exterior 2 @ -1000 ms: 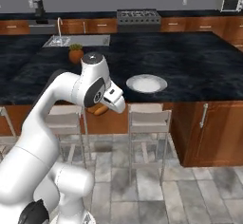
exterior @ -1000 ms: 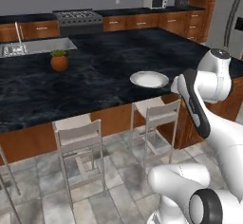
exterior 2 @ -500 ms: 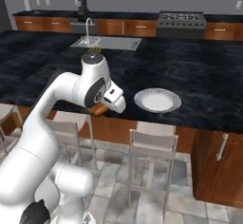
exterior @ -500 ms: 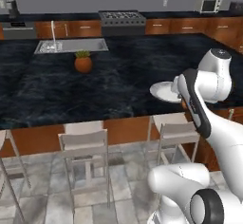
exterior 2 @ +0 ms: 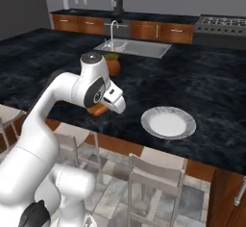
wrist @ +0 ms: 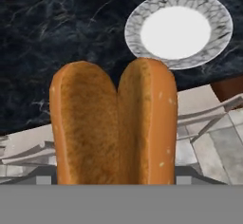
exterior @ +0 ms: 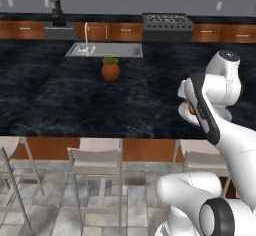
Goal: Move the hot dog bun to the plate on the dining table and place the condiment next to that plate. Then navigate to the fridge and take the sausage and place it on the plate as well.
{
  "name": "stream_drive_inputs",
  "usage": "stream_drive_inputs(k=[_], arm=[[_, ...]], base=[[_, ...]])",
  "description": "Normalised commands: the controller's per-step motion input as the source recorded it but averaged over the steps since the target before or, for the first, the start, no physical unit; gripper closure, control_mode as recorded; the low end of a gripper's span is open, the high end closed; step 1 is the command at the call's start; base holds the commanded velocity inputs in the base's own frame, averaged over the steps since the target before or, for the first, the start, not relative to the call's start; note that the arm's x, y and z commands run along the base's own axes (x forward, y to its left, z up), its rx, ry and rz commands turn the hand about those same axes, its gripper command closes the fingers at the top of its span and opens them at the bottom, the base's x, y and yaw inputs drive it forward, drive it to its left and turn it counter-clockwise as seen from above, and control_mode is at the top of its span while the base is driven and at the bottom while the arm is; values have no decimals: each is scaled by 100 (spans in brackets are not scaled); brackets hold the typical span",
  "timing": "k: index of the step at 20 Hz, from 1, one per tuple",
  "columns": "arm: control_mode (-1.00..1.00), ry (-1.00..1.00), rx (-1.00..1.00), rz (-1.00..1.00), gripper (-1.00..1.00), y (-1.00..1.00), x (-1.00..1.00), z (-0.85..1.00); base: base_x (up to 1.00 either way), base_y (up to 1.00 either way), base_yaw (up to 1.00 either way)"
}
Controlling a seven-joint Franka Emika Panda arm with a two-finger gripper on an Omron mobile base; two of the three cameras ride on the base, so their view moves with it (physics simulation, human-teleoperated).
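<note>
Hovering over the big black marbled stone dining table (exterior 2: 202, 84) with its reddish wood base, I see the round pale grey plate (exterior 2: 168, 123) lying flat near its edge. My claw (exterior 2: 102, 108) stands wide around the orange-tan split hot dog bun (wrist: 114, 123), its long axis pointing toward the plate. No writing is readable.

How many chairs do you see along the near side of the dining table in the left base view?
3. One chair stands at centre, one chair at the left edge, one chair partly behind the arm at right. More may be hidden by the robot.
</note>
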Motion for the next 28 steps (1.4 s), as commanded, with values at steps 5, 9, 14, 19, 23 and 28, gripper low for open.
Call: stream_drive_inputs(k=[5,9,14,19,23,28], arm=[[100,0,0,0,100,0,0,0],[-100,1,3,2,100,-20,9,-7],[-100,5,8,7,100,-66,72,-29],[-100,6,1,3,100,-19,87,-53],[-100,6,0,1,100,0,79,-62],[-100,7,0,0,100,-2,66,-58]], base=[[22,-91,20],[18,-67,8],[0,0,0],[0,0,0],[0,0,0],[0,0,0]])
